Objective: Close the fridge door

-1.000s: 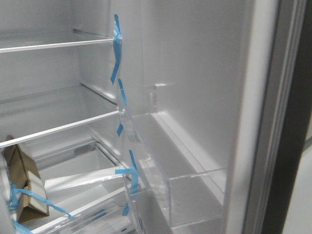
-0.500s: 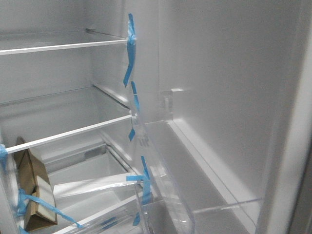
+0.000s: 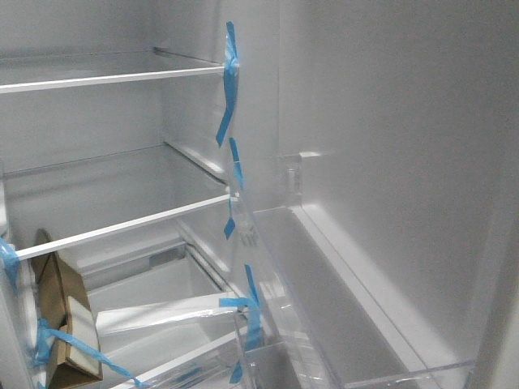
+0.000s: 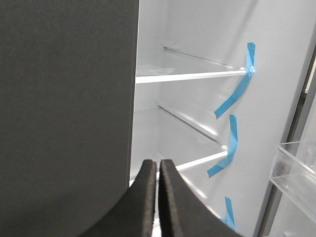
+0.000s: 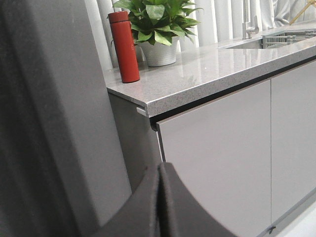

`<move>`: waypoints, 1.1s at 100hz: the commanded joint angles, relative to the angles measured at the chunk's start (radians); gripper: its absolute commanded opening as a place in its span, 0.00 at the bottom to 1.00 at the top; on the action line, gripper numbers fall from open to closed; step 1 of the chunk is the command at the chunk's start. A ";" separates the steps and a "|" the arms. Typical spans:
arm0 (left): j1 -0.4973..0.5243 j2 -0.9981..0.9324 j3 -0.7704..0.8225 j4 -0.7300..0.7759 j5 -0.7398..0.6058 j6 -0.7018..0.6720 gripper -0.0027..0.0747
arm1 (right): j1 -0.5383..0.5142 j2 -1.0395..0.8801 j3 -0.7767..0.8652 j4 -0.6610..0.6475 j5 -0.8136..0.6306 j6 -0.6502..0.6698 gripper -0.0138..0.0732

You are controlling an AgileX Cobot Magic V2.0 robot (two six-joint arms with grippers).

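Observation:
The fridge door's white inner lining fills the right of the front view, with a clear plastic bin low on it. The door stands open beside the fridge's shelves. The bin's corner also shows in the left wrist view. In the right wrist view a tall dark grey slab, the door's outer side, stands close beside my right gripper, which is shut and empty. My left gripper is shut and empty, pointing into the fridge. Neither gripper shows in the front view.
A plain dark grey panel is close by the left gripper. Glass shelves carry blue tape strips; a cardboard box sits low inside. Beside the door are pale grey cabinet fronts, a counter, a red bottle and a plant.
In the front view the shelves, tape and door bin have slid to the right. The door's dark outer edge has left the frame, and the white lining fills more of it.

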 commanded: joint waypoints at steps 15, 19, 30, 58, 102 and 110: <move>-0.004 -0.023 0.040 -0.006 -0.083 -0.002 0.01 | -0.005 -0.020 0.024 -0.010 -0.080 -0.008 0.08; -0.004 -0.023 0.040 -0.006 -0.083 -0.002 0.01 | -0.005 -0.020 0.024 -0.010 -0.080 -0.008 0.08; -0.004 -0.023 0.040 -0.006 -0.083 -0.002 0.01 | -0.005 -0.020 0.024 -0.010 -0.080 -0.008 0.08; -0.004 -0.023 0.040 -0.006 -0.083 -0.002 0.01 | -0.005 -0.020 0.021 0.101 -0.113 0.053 0.08; -0.004 -0.023 0.040 -0.006 -0.083 -0.002 0.01 | -0.009 0.191 -0.223 0.937 -0.191 0.056 0.08; -0.004 -0.023 0.040 -0.006 -0.083 -0.002 0.01 | -0.009 0.267 -0.283 1.041 -0.202 0.056 0.08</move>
